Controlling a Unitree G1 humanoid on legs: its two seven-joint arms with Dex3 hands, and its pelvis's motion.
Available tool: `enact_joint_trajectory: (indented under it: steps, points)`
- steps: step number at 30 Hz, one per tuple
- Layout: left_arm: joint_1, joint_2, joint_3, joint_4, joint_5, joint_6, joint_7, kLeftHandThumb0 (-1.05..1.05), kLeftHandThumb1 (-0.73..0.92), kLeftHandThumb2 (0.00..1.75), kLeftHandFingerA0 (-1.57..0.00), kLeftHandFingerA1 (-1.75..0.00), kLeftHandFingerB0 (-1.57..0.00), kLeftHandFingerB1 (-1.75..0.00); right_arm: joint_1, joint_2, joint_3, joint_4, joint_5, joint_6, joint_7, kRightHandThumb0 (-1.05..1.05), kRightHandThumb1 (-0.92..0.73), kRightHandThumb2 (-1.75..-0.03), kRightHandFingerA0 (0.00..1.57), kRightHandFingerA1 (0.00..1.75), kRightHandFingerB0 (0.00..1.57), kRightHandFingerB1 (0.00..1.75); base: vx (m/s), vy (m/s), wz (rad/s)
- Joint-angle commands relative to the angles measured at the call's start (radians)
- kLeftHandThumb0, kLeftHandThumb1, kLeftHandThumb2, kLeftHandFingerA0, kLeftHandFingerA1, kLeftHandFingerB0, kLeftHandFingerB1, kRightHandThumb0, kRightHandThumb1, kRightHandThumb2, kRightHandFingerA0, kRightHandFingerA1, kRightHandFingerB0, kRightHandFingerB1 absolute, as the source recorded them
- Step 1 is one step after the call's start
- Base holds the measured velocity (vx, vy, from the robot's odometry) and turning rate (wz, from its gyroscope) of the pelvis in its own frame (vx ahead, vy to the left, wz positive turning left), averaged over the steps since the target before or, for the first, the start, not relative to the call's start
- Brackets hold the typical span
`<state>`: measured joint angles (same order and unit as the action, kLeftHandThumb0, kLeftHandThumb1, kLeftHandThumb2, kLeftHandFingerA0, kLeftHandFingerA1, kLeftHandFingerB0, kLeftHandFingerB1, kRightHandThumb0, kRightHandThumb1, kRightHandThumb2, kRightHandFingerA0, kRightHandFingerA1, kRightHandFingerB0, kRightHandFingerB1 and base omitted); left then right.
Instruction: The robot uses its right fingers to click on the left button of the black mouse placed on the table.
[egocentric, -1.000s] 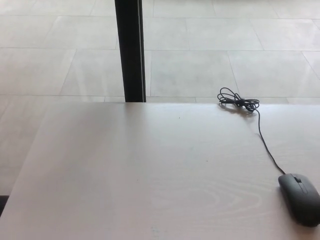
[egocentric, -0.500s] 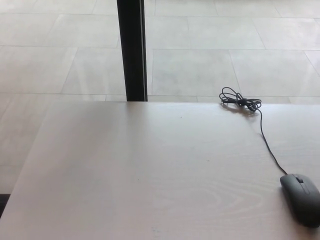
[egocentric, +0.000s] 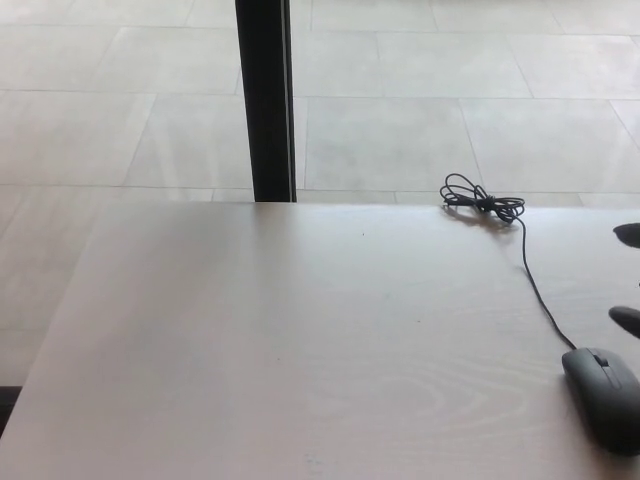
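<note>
**Right hand at the picture's edge, mouse untouched**

The black mouse (egocentric: 604, 396) lies at the near right of the pale surface (egocentric: 300, 340), its cable (egocentric: 530, 270) running back to a coiled bundle. Only two dark fingertips (egocentric: 627, 320) of the right hand (egocentric: 628, 278) show, apart from the mouse; whether that hand is open cannot be told.

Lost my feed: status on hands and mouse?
Right robot hand just entering at right edge, fingertips only, grip unreadable. Left not in view. Black mouse untouched on table. Nothing in the way.
</note>
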<state>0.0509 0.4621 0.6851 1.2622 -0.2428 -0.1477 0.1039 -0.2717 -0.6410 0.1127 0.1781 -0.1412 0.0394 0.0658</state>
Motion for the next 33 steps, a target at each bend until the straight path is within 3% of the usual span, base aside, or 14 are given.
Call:
enact_joint_trajectory:
  steps: [1,2,5,7,9,13,18,19,22,25,26,27,29,33]
  points:
    - [-0.005,0.042,-0.002,0.004,-0.019,-0.024,0.015,-0.45,0.44,0.55,-0.83,-1.35,-0.74,-0.51,-0.042,-0.099,0.161,0.059,-0.31,-0.15,-0.012,-0.32,-0.65,-0.59,0.4,0.45,0.38,0.33,0.0,0.0,0.0]
    - [-0.006,0.04,0.003,0.001,-0.025,-0.027,0.011,-0.53,0.36,0.71,-0.92,-1.33,-0.68,-0.6,-0.043,-0.098,0.169,0.064,-0.313,-0.158,-0.016,-0.31,-0.65,-0.59,0.41,0.46,0.39,0.34,0.0,0.0,0.0]
    - [-0.008,0.04,0.007,-0.002,-0.03,-0.031,0.005,-0.43,0.44,0.57,-0.88,-1.57,-0.73,-0.54,-0.061,-0.109,0.213,0.09,-0.362,-0.177,-0.038,-0.32,-0.67,-0.6,0.53,0.51,0.41,0.34,0.0,0.0,0.0]
    - [-0.007,0.04,0.001,-0.005,-0.022,-0.036,0.014,-0.46,0.45,0.54,-0.83,-1.1,-0.76,-0.51,-0.086,-0.129,0.274,0.13,-0.44,-0.218,-0.065,-0.38,-0.55,-0.82,0.64,0.7,0.33,0.47,0.0,0.0,0.0]
    - [-0.016,0.046,0.003,0.004,-0.025,-0.022,0.012,-0.44,0.45,0.55,-0.85,-1.29,-0.74,-0.5,-0.103,-0.139,0.308,0.144,-0.474,-0.214,-0.059,-0.3,-0.71,-0.61,0.7,0.71,0.4,0.34,0.0,0.0,0.0]
    - [-0.017,0.047,0.003,0.003,-0.025,-0.03,0.007,-0.51,0.36,0.72,-0.97,-1.27,-0.71,-0.61,-0.14,-0.153,0.37,0.164,-0.554,-0.194,-0.076,-0.29,-0.73,-0.62,0.5,0.54,0.39,0.33,0.0,0.0,0.0]
    - [-0.021,0.048,0.003,-0.008,-0.026,-0.027,0.015,-0.44,0.46,0.54,-0.86,-1.22,-0.74,-0.51,-0.171,-0.168,0.423,0.151,-0.618,-0.161,-0.061,-0.26,-0.74,-0.63,0.44,0.54,0.42,0.34,0.0,0.0,0.0]
    - [-0.016,0.045,0.008,-0.014,-0.032,-0.04,-0.006,-0.42,0.47,0.54,-0.68,-0.87,-0.73,-0.52,-0.173,-0.174,0.435,0.144,-0.642,-0.155,-0.068,-0.24,-0.7,-0.66,0.41,0.53,0.43,0.36,0.0,0.0,0.0]
    - [-0.01,0.042,0.006,-0.015,-0.029,-0.052,-0.007,-0.44,0.46,0.54,-0.66,-0.65,-0.74,-0.51,-0.182,-0.186,0.451,0.151,-0.66,-0.157,-0.066,-0.22,-0.73,-0.67,0.36,0.46,0.42,0.35,0.0,0.0,0.0]
    - [-0.012,0.042,0.015,-0.015,-0.038,-0.042,-0.002,-0.4,0.47,0.54,-0.75,-0.74,-0.77,-0.52,-0.188,-0.194,0.46,0.15,-0.676,-0.153,-0.072,-0.2,-0.69,-0.69,0.36,0.48,0.45,0.38,0.0,0.0,0.0]
    - [-0.018,0.044,0.014,-0.004,-0.036,-0.036,0.009,-0.42,0.45,0.54,-0.79,-1.19,-0.76,-0.5,-0.195,-0.199,0.466,0.146,-0.69,-0.147,-0.069,-0.22,-0.72,-0.68,0.35,0.46,0.44,0.37,0.0,0.0,0.0]
    - [-0.018,0.046,0.014,0.001,-0.035,-0.036,0.005,-0.43,0.44,0.54,-0.9,-1.32,-0.73,-0.52,-0.203,-0.207,0.468,0.14,-0.696,-0.144,-0.056,-0.21,-0.71,-0.68,0.34,0.46,0.43,0.37,0.0,0.0,0.0]
    - [-0.016,0.047,0.01,0.0,-0.031,-0.032,0.006,-0.51,0.36,0.71,-1.02,-1.3,-0.65,-0.6,-0.22,-0.213,0.479,0.137,-0.715,-0.138,-0.044,-0.2,-0.7,-0.69,0.33,0.45,0.43,0.37,0.0,0.0,0.0]
    - [-0.014,0.046,0.013,-0.003,-0.035,-0.029,0.004,-0.43,0.44,0.54,-0.97,-1.26,-0.75,-0.52,-0.234,-0.224,0.488,0.143,-0.747,-0.143,-0.082,-0.18,-0.62,-0.76,0.35,0.47,0.46,0.37,0.0,0.0,0.0]
